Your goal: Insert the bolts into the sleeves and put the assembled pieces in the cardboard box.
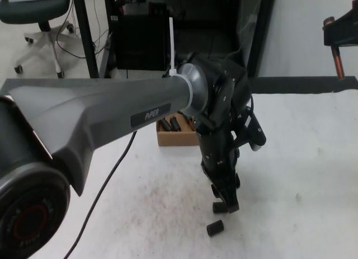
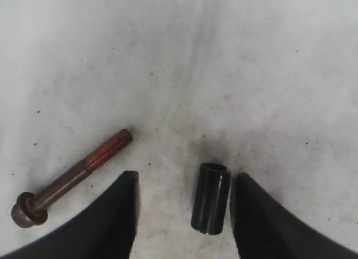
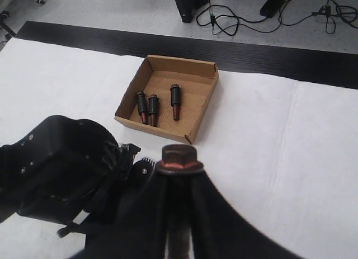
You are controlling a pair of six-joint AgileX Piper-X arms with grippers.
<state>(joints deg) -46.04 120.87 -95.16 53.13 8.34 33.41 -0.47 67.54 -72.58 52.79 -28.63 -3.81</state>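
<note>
Two hands show in the high view. The left hand (image 1: 224,203) hangs low over the tabletop (image 1: 302,175), tips down. A sleeve (image 1: 215,228) lies on its side just before those tips, apart from them. Whether the fingers are spread cannot be told here. The right hand (image 1: 337,41) sits high at the far right, well apart, clamped on a bolt (image 1: 339,62) that stands near upright. The box (image 1: 176,140) lies beyond the left hand.

In the left wrist view, the left hand (image 2: 184,183) is wide open and holds nothing. A sleeve (image 2: 211,198) lies between the fingers (image 2: 126,220), just beside one and clear of the other. Its long axis runs along the fingers, open end facing away from the wrist. A second bolt (image 2: 70,178) lies outside the other finger, slanted, with its head back beside that finger and its threaded end pointing ahead.

In the right wrist view, the right hand (image 3: 179,180) is closed tight on the bolt (image 3: 179,160). The hex head stands clear past the fingertips. Beyond it sits the box (image 3: 193,83), open-topped, with three pieces (image 3: 152,109) lying inside roughly parallel.
</note>
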